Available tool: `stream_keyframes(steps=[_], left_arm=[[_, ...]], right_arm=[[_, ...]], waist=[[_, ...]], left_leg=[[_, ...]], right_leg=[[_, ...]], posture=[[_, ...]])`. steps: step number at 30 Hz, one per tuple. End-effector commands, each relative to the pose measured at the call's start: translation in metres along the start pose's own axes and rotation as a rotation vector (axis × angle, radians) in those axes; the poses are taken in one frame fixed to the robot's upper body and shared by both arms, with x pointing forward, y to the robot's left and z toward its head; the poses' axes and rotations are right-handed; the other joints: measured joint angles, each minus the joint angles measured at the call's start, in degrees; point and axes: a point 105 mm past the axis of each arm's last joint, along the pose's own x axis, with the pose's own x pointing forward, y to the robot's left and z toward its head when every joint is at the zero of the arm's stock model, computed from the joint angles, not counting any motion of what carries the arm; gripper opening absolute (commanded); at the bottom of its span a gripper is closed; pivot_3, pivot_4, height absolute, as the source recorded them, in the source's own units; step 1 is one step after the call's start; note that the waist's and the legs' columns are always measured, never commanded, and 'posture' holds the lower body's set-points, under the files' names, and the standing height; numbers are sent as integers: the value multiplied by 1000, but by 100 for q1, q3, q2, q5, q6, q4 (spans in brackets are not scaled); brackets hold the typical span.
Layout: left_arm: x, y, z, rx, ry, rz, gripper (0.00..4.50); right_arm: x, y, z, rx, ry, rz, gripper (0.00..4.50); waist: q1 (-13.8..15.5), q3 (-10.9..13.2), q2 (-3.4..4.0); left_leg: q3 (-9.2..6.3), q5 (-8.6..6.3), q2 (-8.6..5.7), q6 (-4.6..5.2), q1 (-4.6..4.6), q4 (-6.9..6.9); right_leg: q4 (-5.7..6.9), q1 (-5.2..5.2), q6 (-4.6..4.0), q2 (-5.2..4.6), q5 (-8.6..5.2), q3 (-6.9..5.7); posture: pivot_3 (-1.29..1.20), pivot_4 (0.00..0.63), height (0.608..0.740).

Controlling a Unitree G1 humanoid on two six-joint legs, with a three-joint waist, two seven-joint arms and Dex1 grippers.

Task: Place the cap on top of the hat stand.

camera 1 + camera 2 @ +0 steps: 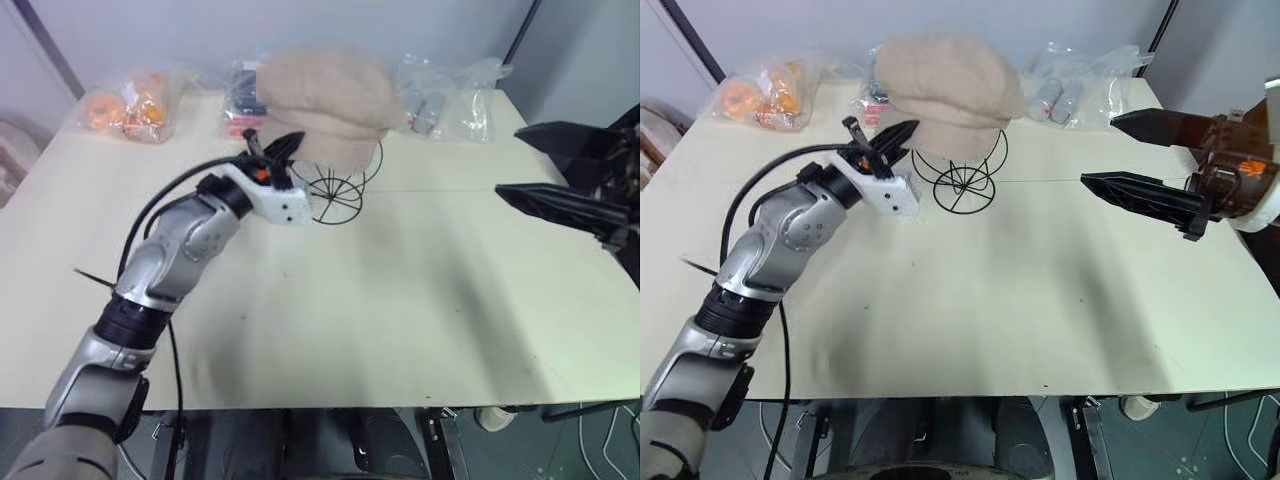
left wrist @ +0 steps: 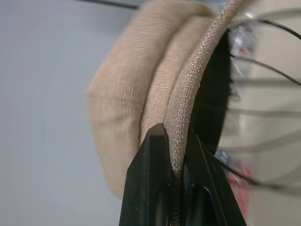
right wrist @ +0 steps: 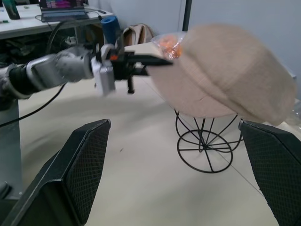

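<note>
Pale cream table (image 1: 1040, 300) runs from the near edge toward a grey wall, bare across its near half.

Nearest on the right side, the right gripper (image 1: 1130, 152) hangs above the table with its two black fingers spread wide and nothing between them, pointing across toward the middle. It is well apart from the cap and touches nothing.

Farther in, the left gripper (image 1: 902, 135) reaches from the left with its fingers pinched tight on the rim of the cap (image 1: 952, 82); the left wrist view shows the fabric edge clamped between the two black tips. The cap is carried in the air, over the top of the hat stand (image 1: 962, 178), whose wire globe and ring base stand on the table just past the middle. The crown looks draped over the upper wires already, though whether it is resting on them or just above I cannot tell.

Beyond the stand, clear plastic bags (image 1: 1070, 90) of small goods lie along the far edge, one with orange contents (image 1: 760, 98) at the far left.

By my reading the step in hand is the placing itself. Next the cap wants settling squarely over the frame, then the left fingers should let go gently, since a tug could tip the light wire stand.
</note>
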Motion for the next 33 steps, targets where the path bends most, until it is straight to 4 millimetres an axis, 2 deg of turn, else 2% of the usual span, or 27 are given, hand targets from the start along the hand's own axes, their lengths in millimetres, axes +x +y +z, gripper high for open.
stream_keyframes(steps=[1, 4, 8, 9, 10, 17, 19, 22, 24, 25, 27, 30, 33], left_arm=[[0, -5, 23, 11, -91, -13, 27], [-2, -20, 28, -4, -114, -43, 27], [-4, -35, 23, -21, -81, -83, 27], [-5, -38, 22, -27, -71, -94, 689], [-6, -40, 21, -39, -63, -101, 912], [-18, -33, 17, -111, -44, -90, 4471], [-29, -31, 13, -201, -31, -111, 4471], [-56, -18, 10, -405, -42, -105, 4471], [-66, -14, 12, -511, -53, -119, 4471], [-73, -14, 11, -597, -48, -161, 4471], [-98, -17, 4, -877, 2, -323, 4471], [-120, 0, 0, -1187, 22, -438, 4471], [-137, 33, -9, -1354, 8, -490, 4471]], right_arm=[[-1, 3, 7, -36, -28, -3, 4500], [3, 2, -3, -58, 29, -2, 4500], [9, -4, -18, -103, 110, -32, 4500], [12, -6, -21, -119, 125, -42, 4500], [13, -7, -24, -132, 139, -51, 4500], [27, -7, -55, -293, 283, -98, 4500], [31, -2, -66, -352, 329, -106, 4500], [41, 10, -88, -482, 388, -99, 4500], [45, 14, -94, -538, 393, -101, 4500], [48, 14, -98, -585, 394, -111, 4500], [60, 16, -101, -667, 353, -147, 4500], [77, 20, -99, -749, 272, -177, 4500], [104, 23, -94, -846, 179, -219, 4500]], waist=[[53, 0, 0], [82, 0, 0], [93, 0, 0], [91, 0, 0], [87, 0, 0], [84, 0, 0], [73, 0, 1], [46, -1, 1], [43, 0, 2], [49, 0, 2], [36, 0, -1], [-44, 4, 5], [-82, 8, -4]], left_leg=[[0, 0, 0, 0, 0, 2], [1, 0, 0, 0, 2, 3], [0, 0, -2, 0, 2, 4], [0, 0, -2, 0, 2, 5], [2, 0, -3, 0, 2, 5], [0, 0, -1, 0, 3, 4], [0, 0, 0, 0, 3, 3], [-1, 0, 4, 0, 6, 0], [-1, 0, 12, 0, 9, -2], [0, 0, 10, -1, 8, -1], [1, 1, 9, -2, 12, 2], [-1, 1, 16, -3, 30, -4], [-6, 2, 15, -5, 35, -4]], right_leg=[[-1, 1, 0, -1, 0, 0], [-1, 3, 0, -1, 0, 1], [0, 3, 0, 0, 0, 0], [0, 3, 0, -1, 0, 0], [-1, 3, 0, -2, 0, 1], [0, 2, 1, 0, 0, 0], [1, 0, 1, 0, 0, -1], [1, 0, 0, 0, 0, -1], [0, 0, 0, 0, -1, 0], [1, 0, 0, 0, -1, -1], [1, 5, -2, 0, -1, -2], [2, 16, -6, 6, -5, -3], [3, 20, -4, 10, -6, -5]], posture=[[0, 150, 740], [0, 150, 740], [0, 150, 740], [0, 150, 740], [0, 150, 740], [0, 150, 740], [0, 150, 740], [0, 150, 740], [0, 150, 740], [0, 150, 740], [0, 150, 740], [0, 150, 740], [0, 150, 740]])
